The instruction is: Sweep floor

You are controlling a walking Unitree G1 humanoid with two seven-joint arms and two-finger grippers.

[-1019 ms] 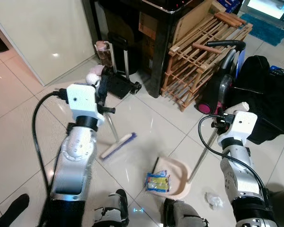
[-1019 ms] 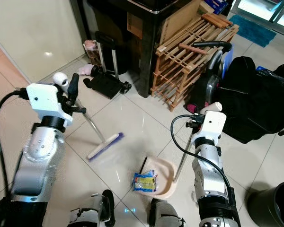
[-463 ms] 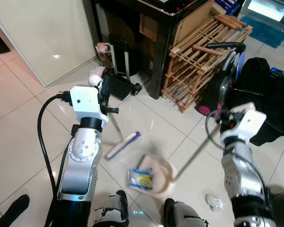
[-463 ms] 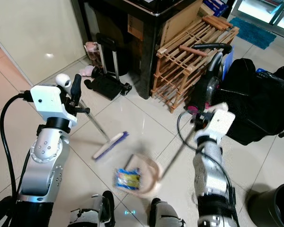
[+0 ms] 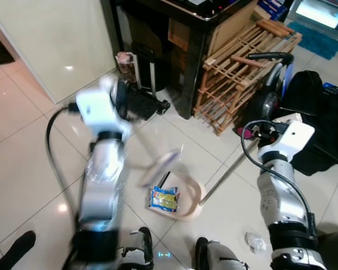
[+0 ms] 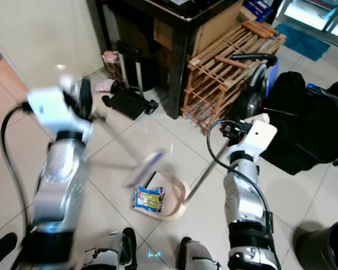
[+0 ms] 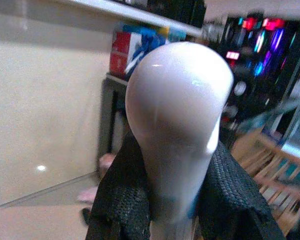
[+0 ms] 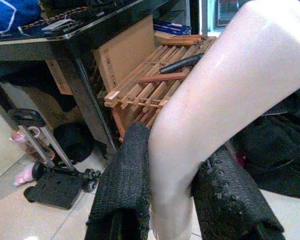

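Sweeping is partly done: on the tiled floor (image 5: 22, 140), the dustpan (image 5: 188, 198) already holds a yellow packet (image 5: 164, 199), while a crumpled scrap (image 5: 254, 242) by the robot's right foot remains. The left gripper (image 7: 162, 200) is clenched on the broom (image 5: 160, 166), the right gripper (image 8: 172, 200) on the dustpan's handle (image 5: 228, 173). Since a second ago, the pan has slid leftward and the blurred broom head has risen over it.

Both head cameras are looking steeply down at the tiled floor (image 5: 22, 163) from above the robot's feet, sharing the wooden rack (image 5: 242, 73) and black cabinet (image 6: 174, 50). Each wrist camera is sitting very close behind a white handle knob, (image 7: 177, 125) and (image 8: 225, 110), facing outward toward that same rack and cabinet.
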